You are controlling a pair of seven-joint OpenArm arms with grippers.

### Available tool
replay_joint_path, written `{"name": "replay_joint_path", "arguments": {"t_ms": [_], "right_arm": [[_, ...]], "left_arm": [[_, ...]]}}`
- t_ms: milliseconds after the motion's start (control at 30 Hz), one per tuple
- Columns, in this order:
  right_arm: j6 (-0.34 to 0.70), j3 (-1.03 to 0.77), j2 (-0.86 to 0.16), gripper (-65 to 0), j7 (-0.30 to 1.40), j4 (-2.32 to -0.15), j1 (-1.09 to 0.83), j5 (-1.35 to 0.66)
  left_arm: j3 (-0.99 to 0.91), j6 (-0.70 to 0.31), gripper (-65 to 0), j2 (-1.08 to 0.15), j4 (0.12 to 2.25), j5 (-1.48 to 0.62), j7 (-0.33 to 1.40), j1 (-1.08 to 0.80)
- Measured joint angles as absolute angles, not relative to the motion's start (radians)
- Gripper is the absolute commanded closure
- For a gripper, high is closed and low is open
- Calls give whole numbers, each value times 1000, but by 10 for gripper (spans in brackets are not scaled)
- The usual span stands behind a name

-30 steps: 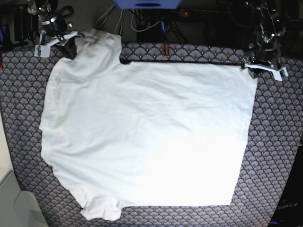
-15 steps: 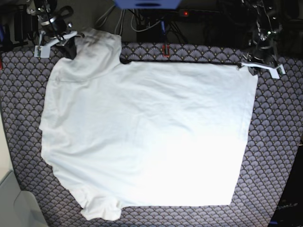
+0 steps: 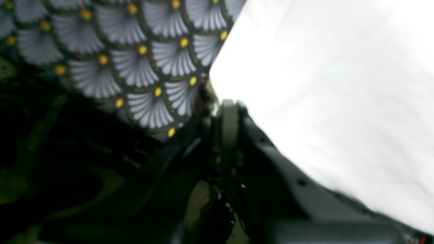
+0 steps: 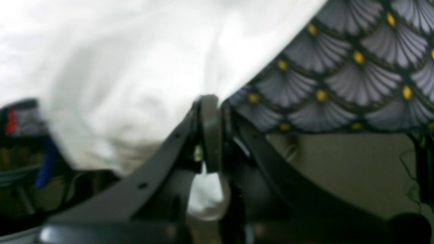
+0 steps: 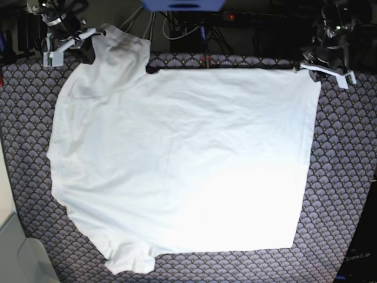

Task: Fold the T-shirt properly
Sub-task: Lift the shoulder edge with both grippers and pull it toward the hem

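The white T-shirt (image 5: 177, 159) lies spread flat across the patterned cloth, with a sleeve bunched at the near left. My left gripper (image 5: 306, 67) is at the shirt's far right corner. In the left wrist view its jaws (image 3: 225, 105) are pressed together at the corner of the T-shirt (image 3: 322, 84). My right gripper (image 5: 88, 36) is at the far left, where the fabric rises in a lifted peak. In the right wrist view this gripper (image 4: 209, 100) is shut, with the white T-shirt (image 4: 118, 67) pinched and hanging below the fingers.
The scallop-patterned tablecloth (image 5: 344, 177) shows around the shirt on the right, left and near sides. Cables, a blue object (image 5: 182, 5) and a red-lit strip (image 5: 231, 16) sit behind the table's far edge. A pale surface (image 5: 12, 247) borders the near left corner.
The left gripper has shut on the far right corner. Both grippers have drawn back toward the far edge, pulling the shirt's far hem and the whole shirt that way.
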State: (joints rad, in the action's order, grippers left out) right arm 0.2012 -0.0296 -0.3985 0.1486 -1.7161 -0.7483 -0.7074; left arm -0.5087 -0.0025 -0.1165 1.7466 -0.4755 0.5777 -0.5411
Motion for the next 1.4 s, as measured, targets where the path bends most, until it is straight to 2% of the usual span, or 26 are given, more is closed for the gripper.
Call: {"name": "replay_joint_path", "arguments": {"t_ms": [200, 400, 600, 733, 867, 1167, 1400], "right_arm": [[229, -41, -398, 0, 157, -1851, -804, -658], [236, -100, -386, 0, 149, -1964, -795, -571], [239, -149, -380, 0, 168, -1958, -695, -506], [238, -150, -379, 0, 183, -1948, -617, -442], [241, -150, -378, 0, 299, -1937, -518, -432], [241, -150, -379, 0, 405, -1835, -316, -432], [247, -146, -377, 0, 427, -1724, -191, -362]], "left_arm": [[-511, 3, -6, -154, 1852, -472, 580, -581], [-505, 6, -6, -197, 1872, -471, 595, -519], [-503, 7, -6, -205, 1794, -469, 589, -400], [-509, 7, -6, -202, 1724, -463, 739, -276], [-507, 4, -6, -208, 1700, -465, 826, -186], [-503, 7, -6, -229, 1687, -465, 880, -57], [-502, 10, -6, -230, 1561, -465, 926, 41]]}}
